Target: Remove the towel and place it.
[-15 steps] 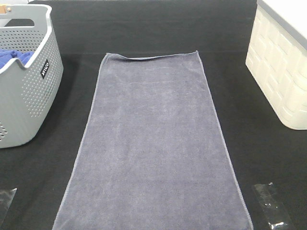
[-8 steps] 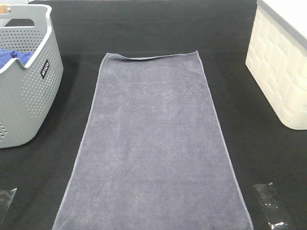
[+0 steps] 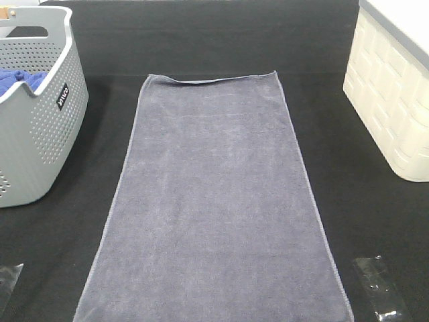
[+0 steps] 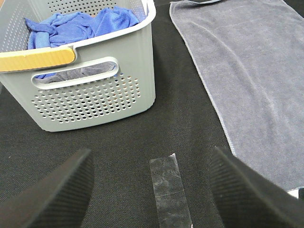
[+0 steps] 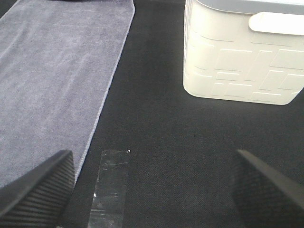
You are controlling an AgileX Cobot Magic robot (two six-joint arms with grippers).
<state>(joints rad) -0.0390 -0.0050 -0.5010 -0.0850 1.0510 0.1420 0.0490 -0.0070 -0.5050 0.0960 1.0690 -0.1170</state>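
A long rectangular grey-lavender terry towel [image 3: 214, 201] with a thin stitched hem lies spread flat and lengthwise down the middle of the black cloth-covered tabletop [image 3: 214, 40], its far short edge slightly wavy and its near end running out of the high view. To its left, apart from it, stands a grey perforated plastic basket [image 3: 37, 127] with a pale rim and a small dark label on its side; a crumpled bright blue cloth [image 4: 80, 23] sits inside it, and the left wrist view shows a yellow-orange grip [image 4: 38, 59] on the basket's handle above a slot opening. To the towel's right, well apart, stands a cream-white plastic bin [image 3: 395, 100] with a raised block pattern and a grey lid. Two clear strips of tape are stuck to the tabletop near its front edge, one [image 4: 168, 190] between the basket and the towel's left hem, the other [image 5: 110, 187] just beside the towel's right hem. The left gripper [image 4: 152, 190] hangs above the left tape strip with its dark ribbed fingers [image 4: 52, 190] spread wide and holding nothing. The right gripper [image 5: 152, 190] hangs over bare tabletop by the right strip, its fingers [image 5: 35, 187] likewise wide apart and empty.
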